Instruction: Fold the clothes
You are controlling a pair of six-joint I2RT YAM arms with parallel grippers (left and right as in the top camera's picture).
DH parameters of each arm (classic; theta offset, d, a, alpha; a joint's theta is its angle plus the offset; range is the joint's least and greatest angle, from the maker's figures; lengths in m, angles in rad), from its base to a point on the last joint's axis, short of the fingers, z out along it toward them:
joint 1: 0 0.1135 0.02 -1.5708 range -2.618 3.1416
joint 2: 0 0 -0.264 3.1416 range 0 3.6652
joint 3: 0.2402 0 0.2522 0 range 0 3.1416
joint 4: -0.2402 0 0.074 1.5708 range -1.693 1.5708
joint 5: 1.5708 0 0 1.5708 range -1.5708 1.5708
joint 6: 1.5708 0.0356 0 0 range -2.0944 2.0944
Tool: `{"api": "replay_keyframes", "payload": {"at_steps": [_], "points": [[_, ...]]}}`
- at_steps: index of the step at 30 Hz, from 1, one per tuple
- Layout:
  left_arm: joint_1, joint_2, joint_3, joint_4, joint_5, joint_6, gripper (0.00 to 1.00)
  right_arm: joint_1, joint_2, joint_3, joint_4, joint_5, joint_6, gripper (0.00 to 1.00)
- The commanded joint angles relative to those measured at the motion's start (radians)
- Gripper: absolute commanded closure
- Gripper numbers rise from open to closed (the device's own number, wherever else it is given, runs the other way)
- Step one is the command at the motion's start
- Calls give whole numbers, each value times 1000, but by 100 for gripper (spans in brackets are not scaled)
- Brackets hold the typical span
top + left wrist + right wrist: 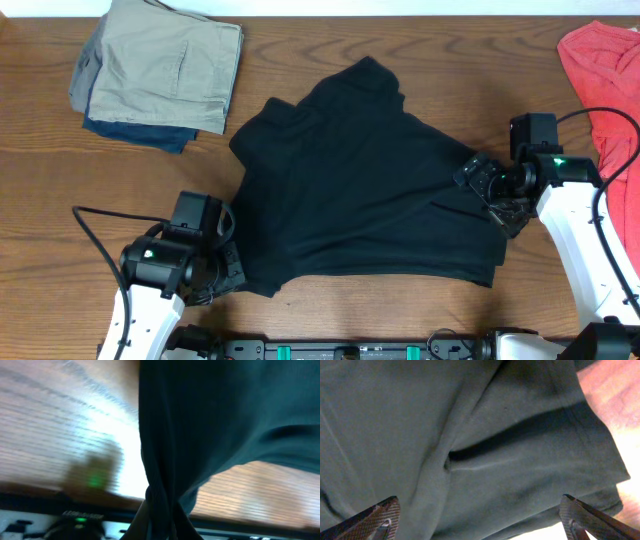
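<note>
A brown wooden table [330,40] fills the overhead view. Spread loosely across its middle lies a black T-shirt [360,190], rumpled and partly doubled over itself, reaching from the lower left toward the right side. At the far left corner sits a folded khaki garment [165,65], resting on top of a folded navy garment [130,132] whose edge shows beneath it. A red cloth [605,70] lies crumpled at the far right edge, well apart from the shirt. Two white robot arms come in from the near edge. The left gripper [228,265] sits at the shirt's lower left corner; its wrist camera shows the jaws closed tight, with a bunch of the dark fabric pinched between them and stretching upward from the grip. The right gripper [480,517] is at the shirt's right edge; its two textured fingertips [385,517] stand spread as wide as they go, with wrinkled black fabric filling the space between them, and they grasp nothing.
</note>
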Motion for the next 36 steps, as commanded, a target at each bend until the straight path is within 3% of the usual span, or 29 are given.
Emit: {"api": "replay_keyframes", "payload": {"at_steps": [1,4,11,21,22,23,24,29,34,36], "points": [[-1,-6,20,15,43,-24,94,9,-3,4,3,91,-68,1],[-1,-5,20,27,42,-23,94,-4,-3,4,13,192,-68,2],[-1,-5,16,105,42,-23,93,-76,-4,4,50,225,-69,1],[-1,-3,0,134,42,-23,92,-297,19,4,84,280,-69,1],[-1,-3,-5,134,42,-23,74,-320,29,4,86,280,-80,1],[-1,-3,-8,134,42,-23,46,-333,38,4,90,277,-93,1],[-1,-3,-10,130,42,-23,26,-343,48,4,94,272,-107,1],[-1,-1,-10,123,42,-15,0,-351,113,4,117,271,-171,1],[-1,5,-10,122,42,-10,2,-356,201,4,170,302,-174,3],[-1,7,-10,118,41,-4,2,-364,236,5,190,307,-174,8]]}}
